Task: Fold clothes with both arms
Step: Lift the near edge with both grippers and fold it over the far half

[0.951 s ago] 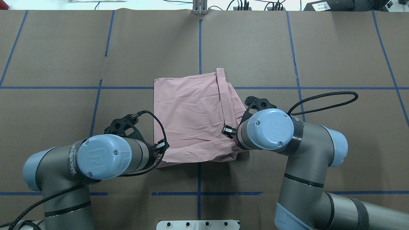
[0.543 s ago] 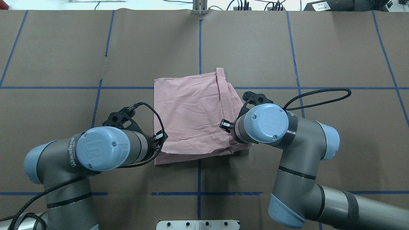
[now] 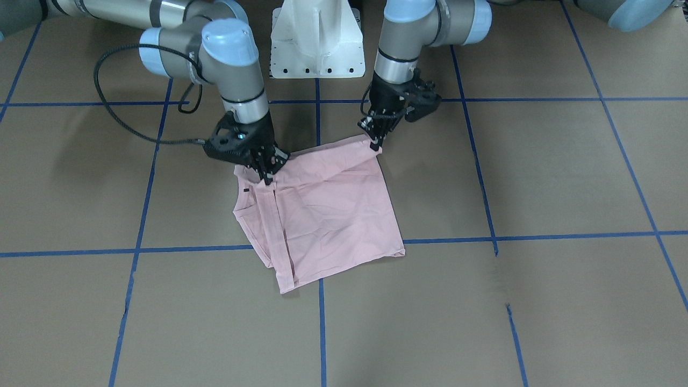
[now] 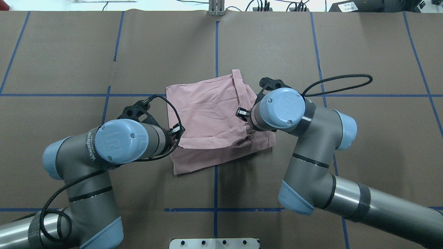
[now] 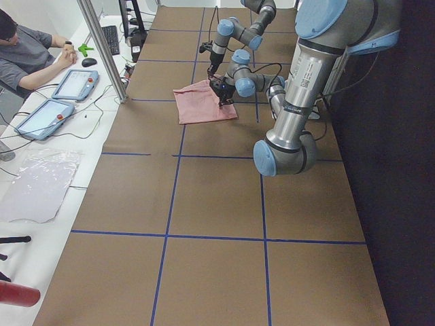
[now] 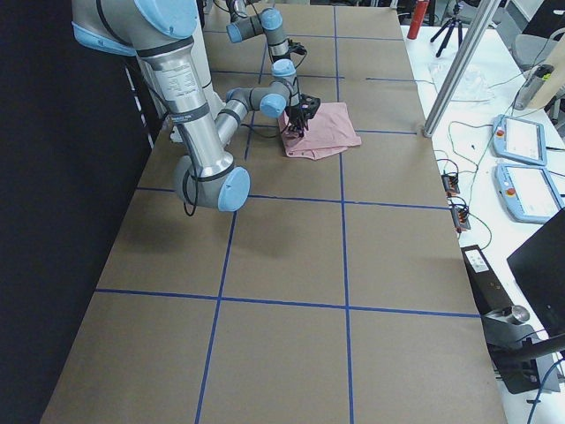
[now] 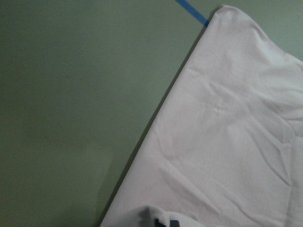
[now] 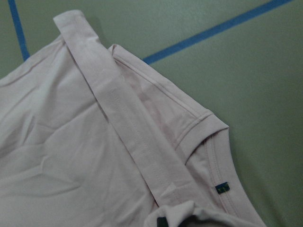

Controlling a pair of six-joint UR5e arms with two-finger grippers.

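On the brown paper-covered desk (image 3: 537, 177), the light pink cotton T-shirt (image 3: 333, 209) lies with its robot-side edge lifted, jaws of the grey left arm (image 3: 398, 59) and right arm (image 3: 242, 91) clamped on its corners.

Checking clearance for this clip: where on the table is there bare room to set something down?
Bare table lies beyond the far edge of the T-shirt, up to the far rim, and out toward both table ends. Crowded: the shirt's robot-side edge, where the left gripper and right gripper pinch it.
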